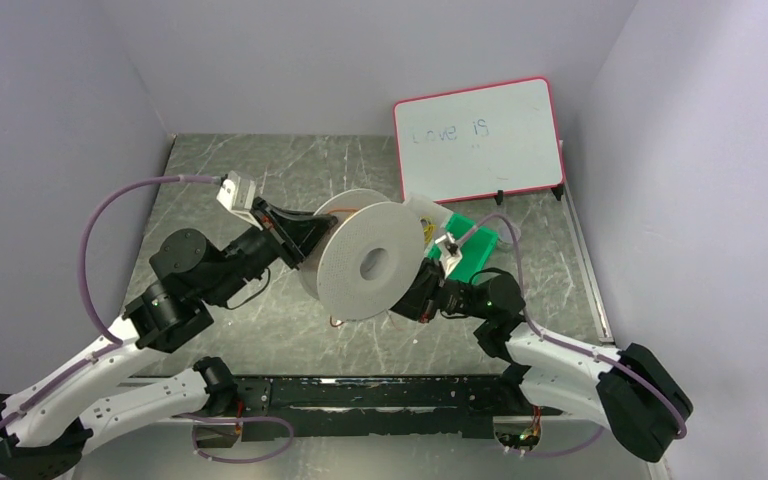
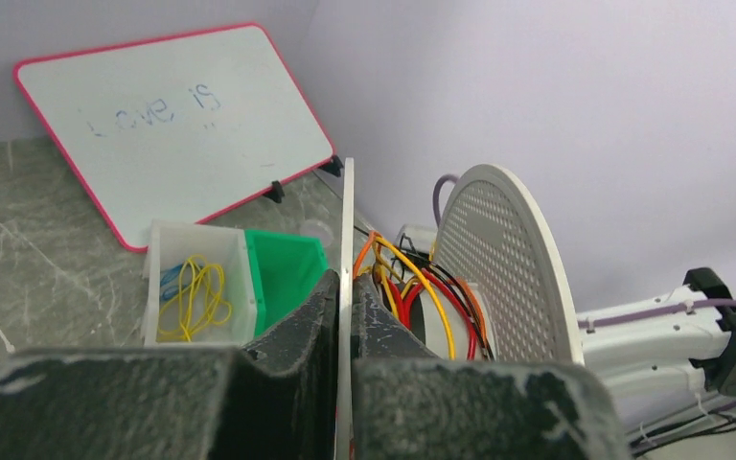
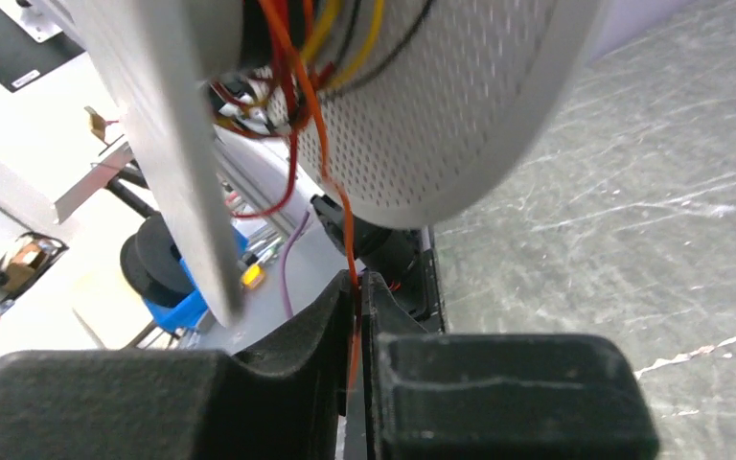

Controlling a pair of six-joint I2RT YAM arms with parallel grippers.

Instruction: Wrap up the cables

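Nearest the arm bases, just below and right of the spool [image 1: 345, 265], the right gripper [image 3: 356, 305] is pressed together on the thin orange-red cable [image 3: 343, 216], which runs fairly straight up from its fingertips into the loose turns on the hub between the two flanges; winding looks part done, the coils untidy; the next move, I judge, calls for carrying the strand around the hub under tension, clear of the perforated flange's edge; on the spool's far left side the left gripper [image 2: 345, 287] pinches the thin rear flange, holding the spool upright; beyond the spool sit a white bin [image 2: 192, 230] and a green bin [image 2: 287, 268], then the whiteboard [image 1: 478, 140]; bare table [image 1: 260, 170] lies left of the spool, less to its right.
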